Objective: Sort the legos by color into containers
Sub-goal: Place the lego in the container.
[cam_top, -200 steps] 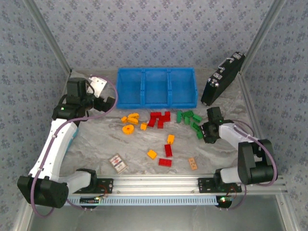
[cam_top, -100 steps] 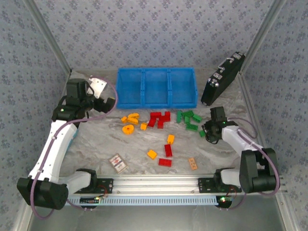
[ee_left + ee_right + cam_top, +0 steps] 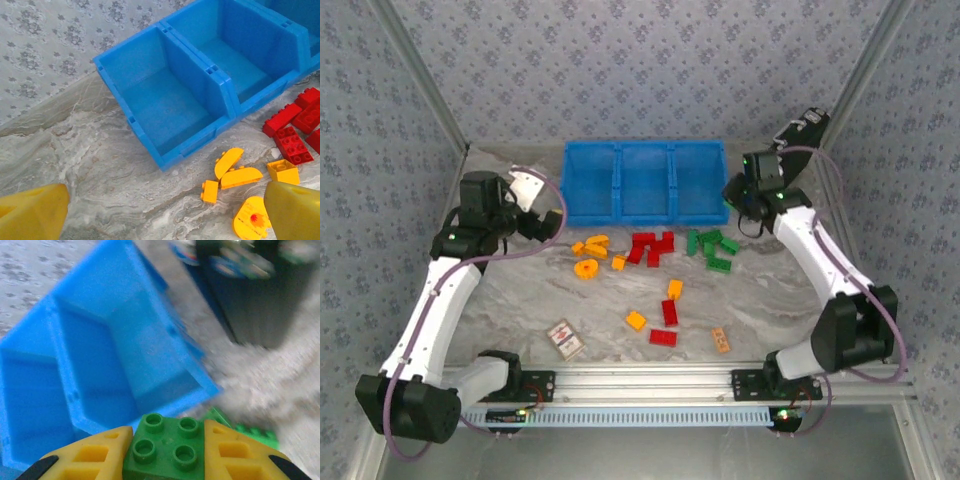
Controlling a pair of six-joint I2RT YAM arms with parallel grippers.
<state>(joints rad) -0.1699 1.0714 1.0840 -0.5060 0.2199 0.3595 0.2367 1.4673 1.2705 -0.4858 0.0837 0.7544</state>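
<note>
Walls (image 3: 640, 60) papered in a grey-blue floral print span the upper frame. Metal posts (image 3: 423, 78) slant down both corners. A marbled grey bench (image 3: 520, 300) meets a slotted rail (image 3: 650, 381) below.

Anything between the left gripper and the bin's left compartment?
Just bare marble table, seen in the left wrist view. The open left gripper faces the left compartment; the orange bricks lie off to the right.

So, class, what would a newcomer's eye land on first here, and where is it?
The bright blue bin at the far side of the table, its three compartments empty. Before it lie legos in orange, red and green clusters. The right gripper grips a green brick beside the bin's right end.
</note>
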